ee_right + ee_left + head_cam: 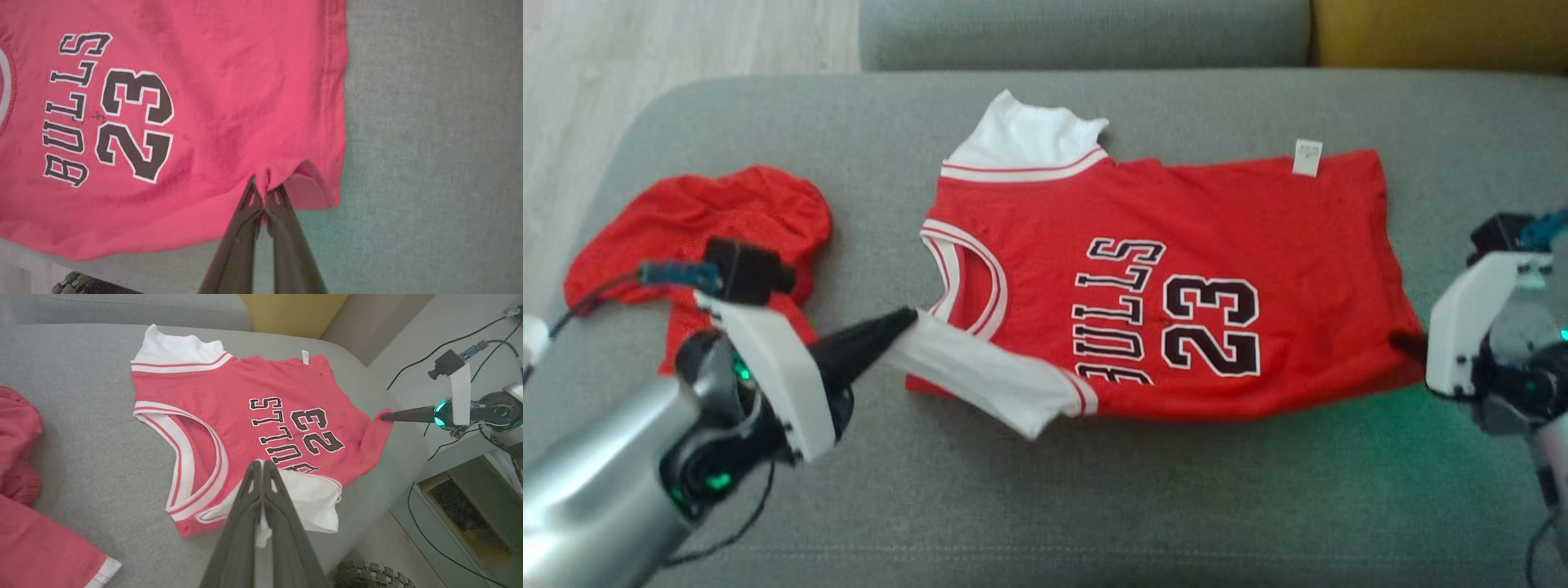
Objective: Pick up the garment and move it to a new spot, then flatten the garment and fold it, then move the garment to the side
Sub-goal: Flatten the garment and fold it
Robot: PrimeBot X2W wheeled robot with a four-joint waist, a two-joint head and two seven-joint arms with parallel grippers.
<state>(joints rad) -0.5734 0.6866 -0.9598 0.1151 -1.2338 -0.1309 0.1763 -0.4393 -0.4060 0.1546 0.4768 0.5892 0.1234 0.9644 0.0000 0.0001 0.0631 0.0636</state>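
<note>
- Nearest the camera, at the lower left of the head view, is the robot's silver left forearm (596,465). Its left gripper (908,320) points right, toward the middle of the frame.
- The left gripper's dark fingers are pressed together on the end of a white sleeve (988,376). In the left wrist view a tuft of white cloth shows between them.
- The sleeve belongs to a red jersey (1176,245) printed "BULLS 23". It lies spread across the centre of a grey sofa seat (1094,506), neck to the left and hem to the right.
- A second white sleeve pokes out at the jersey's upper left, and a small white label (1307,157) sits on its top edge.
- At the right edge of the frame, the right gripper (1403,340) has its fingers pinched shut on the jersey's lower right hem corner. The right wrist view shows red cloth bunched at the tips.
- A separate crumpled red garment (703,212) lies at the left of the frame, apart from the jersey.
- Judged from this, the jersey is already placed and mostly flat, and the folding step is in hand, with the left gripper holding a sleeve and the right gripper the lower hem corner.
- The next move likely calls for both grippers to open and let go of the cloth. Even tension until then would keep the cloth from sagging or slipping free.
</note>
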